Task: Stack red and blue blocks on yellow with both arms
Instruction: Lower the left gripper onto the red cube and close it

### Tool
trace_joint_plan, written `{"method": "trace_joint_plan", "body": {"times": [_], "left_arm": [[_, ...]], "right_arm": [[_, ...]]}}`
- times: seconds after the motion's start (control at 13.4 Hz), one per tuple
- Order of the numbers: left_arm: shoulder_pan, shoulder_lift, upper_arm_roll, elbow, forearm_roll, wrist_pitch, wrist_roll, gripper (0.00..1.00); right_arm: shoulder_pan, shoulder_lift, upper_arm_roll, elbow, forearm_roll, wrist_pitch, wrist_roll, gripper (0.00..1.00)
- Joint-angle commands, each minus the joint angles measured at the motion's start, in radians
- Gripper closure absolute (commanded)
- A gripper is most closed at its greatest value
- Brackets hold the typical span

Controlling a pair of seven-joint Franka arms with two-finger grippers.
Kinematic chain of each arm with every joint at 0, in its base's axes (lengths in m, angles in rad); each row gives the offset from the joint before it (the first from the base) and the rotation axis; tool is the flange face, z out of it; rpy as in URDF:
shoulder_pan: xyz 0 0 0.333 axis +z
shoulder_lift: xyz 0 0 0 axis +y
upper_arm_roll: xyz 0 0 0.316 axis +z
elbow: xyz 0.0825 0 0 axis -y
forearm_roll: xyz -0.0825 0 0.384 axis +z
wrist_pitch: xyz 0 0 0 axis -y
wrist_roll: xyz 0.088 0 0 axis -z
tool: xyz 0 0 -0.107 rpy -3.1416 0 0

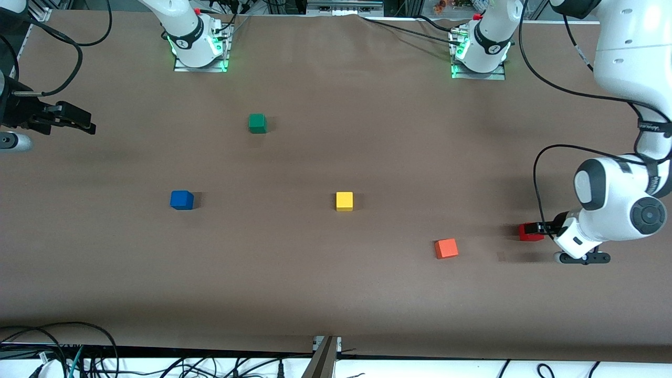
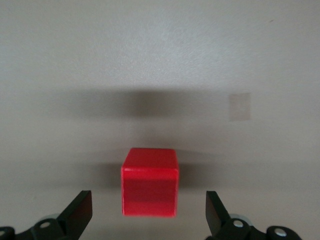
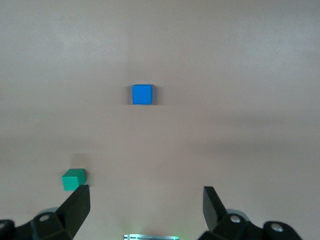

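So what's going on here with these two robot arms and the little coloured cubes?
The left gripper is down at the small red cube, fingers open on either side, nothing gripped yet. The right gripper hangs open at its own end of the table, with the blue cube untouched. The yellow cube sits alone mid-table; the green and orange cubes lie aside.

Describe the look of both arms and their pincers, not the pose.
Both arms are glossy white with dark grey round joint caps, seen on the left arm. Black cables loop along it. Green lights glow at the bases. The left pincer and right pincer have black, wedge-shaped fingers.
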Motion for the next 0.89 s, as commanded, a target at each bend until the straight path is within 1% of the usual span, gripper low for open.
{"method": "trace_joint_plan", "body": {"times": [0.0,0.22,0.3,0.37,0.45,0.52,0.6,0.74,0.82], "left_arm": [[-0.001,-0.017,-0.006,-0.069,0.005,0.077,0.019,0.00],[0.002,-0.011,-0.007,-0.098,0.004,0.119,0.068,0.00],[0.002,-0.013,-0.007,-0.105,0.004,0.119,0.082,0.07],[0.002,-0.017,-0.007,-0.105,0.004,0.113,0.087,0.45],[0.004,-0.017,-0.007,-0.105,0.004,0.111,0.088,0.68],[0.004,-0.017,-0.007,-0.105,0.001,0.110,0.087,0.87],[0.005,-0.017,-0.007,-0.103,-0.001,0.110,0.087,1.00],[0.005,-0.028,-0.010,-0.085,-0.007,0.105,0.075,1.00],[-0.010,-0.049,-0.013,-0.077,-0.009,0.094,0.071,1.00]], "right_arm": [[0.000,0.005,-0.002,0.019,-0.002,-0.019,-0.012,0.00],[0.000,0.005,-0.002,0.019,-0.001,-0.019,-0.012,0.00],[0.000,0.005,-0.002,0.019,-0.001,-0.019,-0.011,0.00],[0.000,0.005,-0.003,0.019,-0.001,-0.019,-0.011,0.00],[0.000,0.005,-0.004,0.019,-0.001,-0.019,-0.012,0.00],[-0.001,0.005,-0.004,0.019,-0.001,-0.019,-0.012,0.00],[0.000,0.005,-0.004,0.019,-0.001,-0.019,-0.011,0.00],[0.000,0.005,-0.004,0.019,-0.001,-0.019,-0.011,0.00],[0.000,0.005,-0.004,0.019,-0.001,-0.019,-0.011,0.00]]}}
